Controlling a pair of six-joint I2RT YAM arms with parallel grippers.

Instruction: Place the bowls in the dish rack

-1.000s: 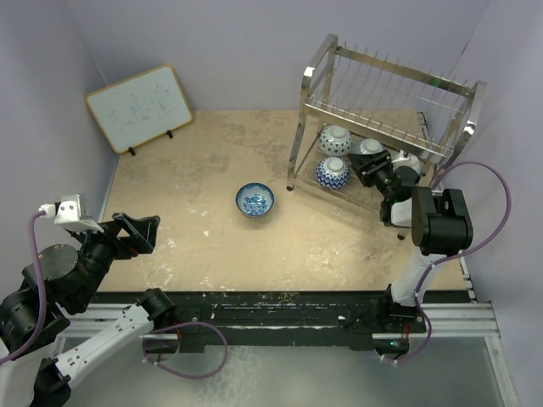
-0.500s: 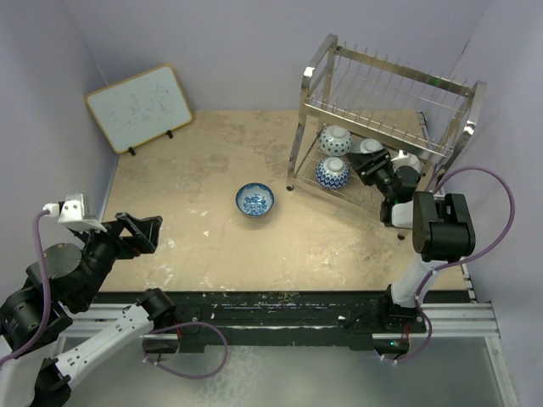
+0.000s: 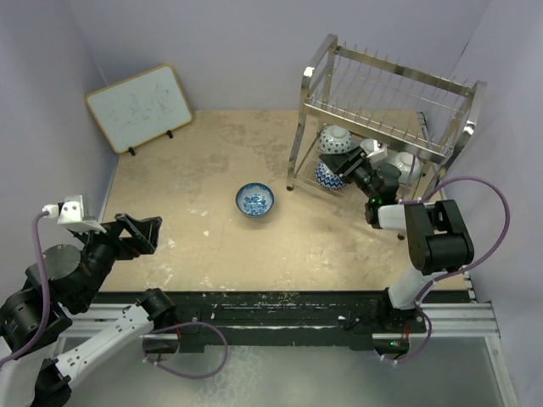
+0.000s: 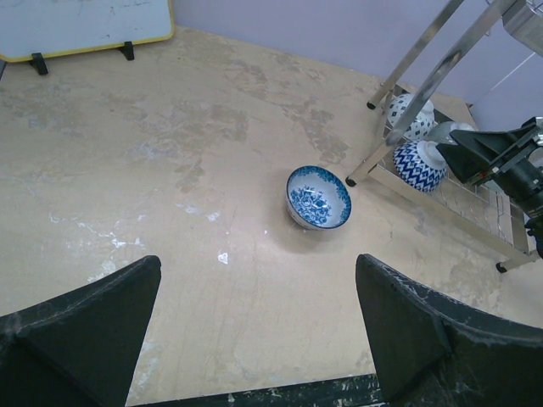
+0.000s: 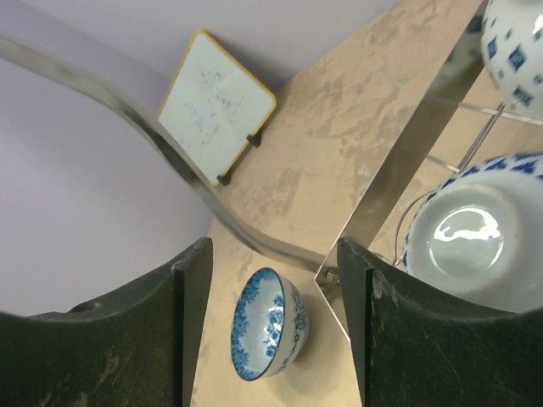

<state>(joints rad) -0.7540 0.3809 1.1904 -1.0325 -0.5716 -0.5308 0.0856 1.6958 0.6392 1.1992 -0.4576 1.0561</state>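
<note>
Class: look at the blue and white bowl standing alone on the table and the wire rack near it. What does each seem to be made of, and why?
The bowl is most likely glazed ceramic: its surface is glossy with bright highlights, and it has a blue pattern on white. The dish rack looks like polished metal, perhaps steel: it has silvery, reflective legs and thin wire prongs.

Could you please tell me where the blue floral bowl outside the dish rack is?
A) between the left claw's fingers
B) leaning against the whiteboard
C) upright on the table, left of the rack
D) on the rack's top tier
C: the blue floral bowl stands upright on the table, apart from the dish rack.
</note>
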